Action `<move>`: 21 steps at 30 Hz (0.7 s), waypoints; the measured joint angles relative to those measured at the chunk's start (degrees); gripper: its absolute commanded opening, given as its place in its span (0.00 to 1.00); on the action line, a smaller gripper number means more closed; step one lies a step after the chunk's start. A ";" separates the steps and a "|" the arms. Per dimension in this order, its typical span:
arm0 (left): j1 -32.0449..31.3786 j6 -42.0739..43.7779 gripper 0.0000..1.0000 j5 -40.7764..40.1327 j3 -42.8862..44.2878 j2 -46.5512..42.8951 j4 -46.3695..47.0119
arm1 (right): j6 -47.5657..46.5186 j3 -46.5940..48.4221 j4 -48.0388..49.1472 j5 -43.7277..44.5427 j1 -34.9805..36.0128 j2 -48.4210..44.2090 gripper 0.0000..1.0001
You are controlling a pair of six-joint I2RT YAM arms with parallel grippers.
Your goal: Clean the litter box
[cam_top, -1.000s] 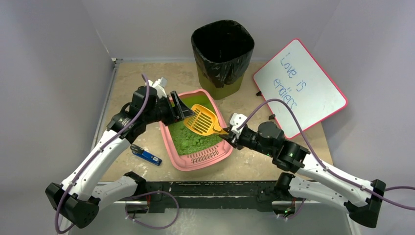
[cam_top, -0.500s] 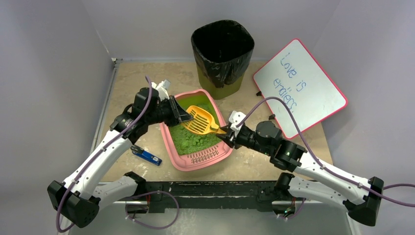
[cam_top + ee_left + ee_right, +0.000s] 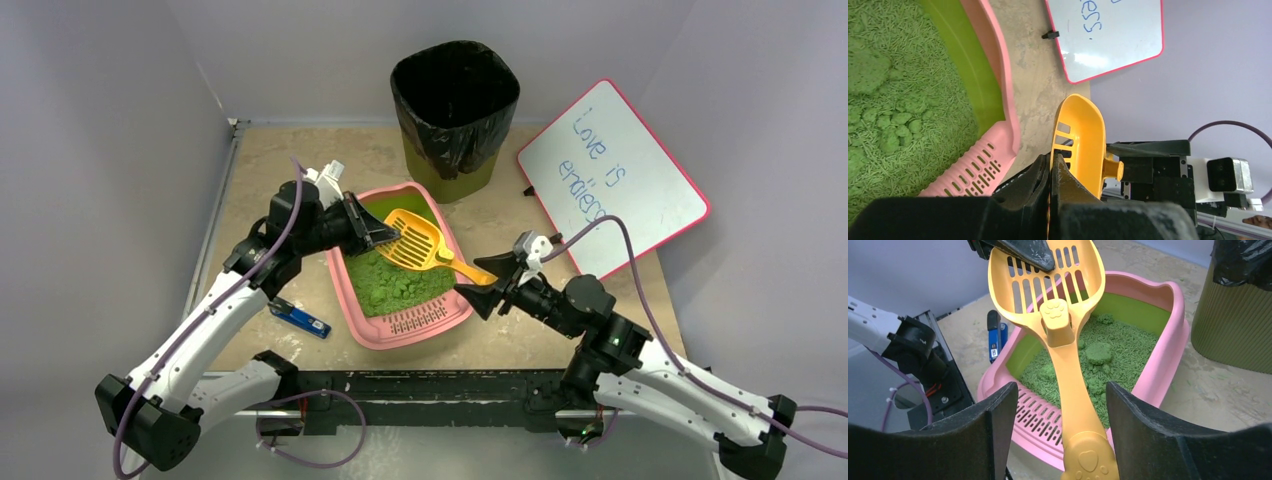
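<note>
The pink litter box [image 3: 452, 312] holds green litter [image 3: 395, 285] with clumps. A yellow slotted scoop [image 3: 418, 242] hangs over it, handle pointing right. My left gripper [image 3: 390, 236] is shut on the rim of the scoop's head [image 3: 1083, 135], its jaws pressed together on the plastic edge [image 3: 1051, 162]. My right gripper [image 3: 490, 282] is open at the handle's end. In the right wrist view the handle [image 3: 1073, 390] runs between its fingers [image 3: 998, 415] with gaps on both sides. The litter box rim [image 3: 1168, 345] lies beyond.
A tall olive bin with a black bag [image 3: 455, 105] stands behind the litter box. A pink-framed whiteboard [image 3: 610, 175] leans at the right. A blue object [image 3: 298, 318] lies on the table left of the box.
My left gripper has shut on the scoop's head. My right gripper has opened and let go of the handle.
</note>
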 measured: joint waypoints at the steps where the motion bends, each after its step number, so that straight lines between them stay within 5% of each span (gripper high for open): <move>1: 0.00 -0.28 0.00 0.22 0.00 -0.09 0.50 | 0.39 0.00 0.07 0.28 0.00 -0.24 0.67; 11: 0.15 -1.92 0.00 1.68 0.00 -0.26 3.06 | -2.60 2.51 -0.26 2.36 0.00 3.15 0.69; 21: 0.33 -2.54 0.00 2.03 -0.02 -0.42 2.95 | -9.88 4.20 -1.73 1.95 0.66 3.69 0.13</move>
